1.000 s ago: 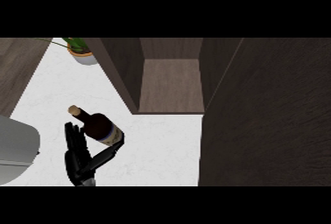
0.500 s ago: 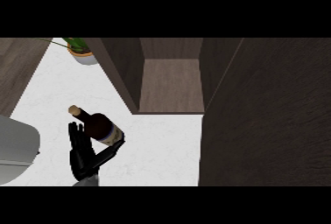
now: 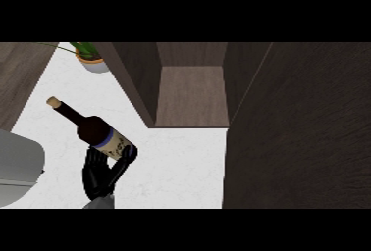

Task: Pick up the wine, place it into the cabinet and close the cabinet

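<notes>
White counter — left hand curls round wine base.

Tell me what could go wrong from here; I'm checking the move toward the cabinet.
1. The left hand grips only the base of the wine bottle, which tilts with its neck up and left; it might slip or swing.
2. The cabinet opening is narrow, and its left wall stands between bottle and shelf; the neck could clip it.
</notes>
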